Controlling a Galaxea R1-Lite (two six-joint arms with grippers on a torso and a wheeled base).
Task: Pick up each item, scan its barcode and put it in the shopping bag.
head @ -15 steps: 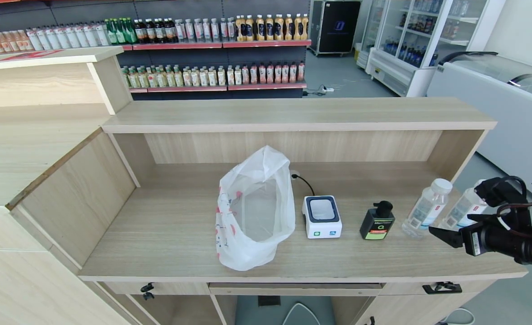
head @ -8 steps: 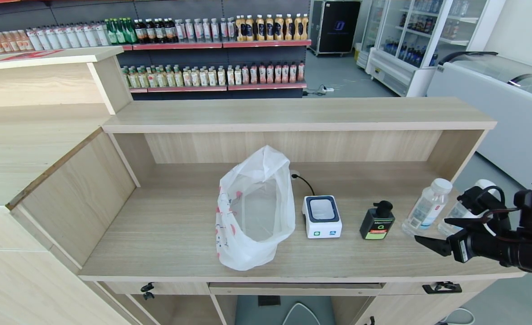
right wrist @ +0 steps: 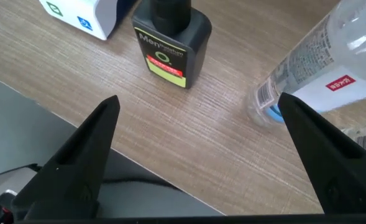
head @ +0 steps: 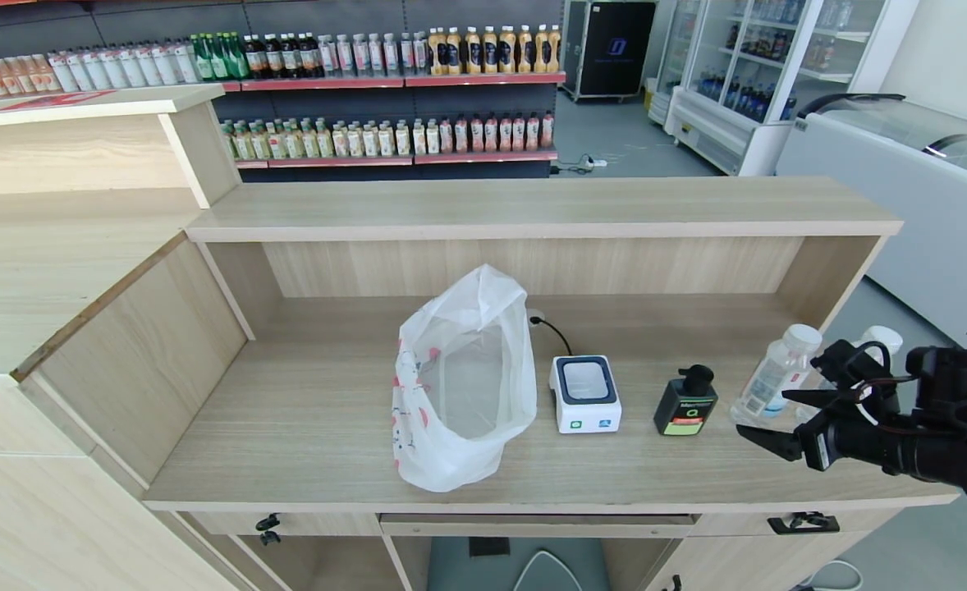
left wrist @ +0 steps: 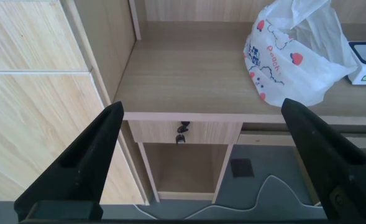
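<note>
Jaws apart, right gripper (head: pixel 761 411) hung beyond pump bottle (head: pixel 685 404) from scanner (head: pixel 585 394); it likely needed to straddle that body squarely, clear of water bottle (head: pixel 772 379)

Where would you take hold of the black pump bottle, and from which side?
Take the black pump bottle by its squarish body, below the narrow pump head, coming level from the robot's right, where the open right hand is. It stands upright; a clear bottle stands close on that side, so probably angle in from the front.
</note>
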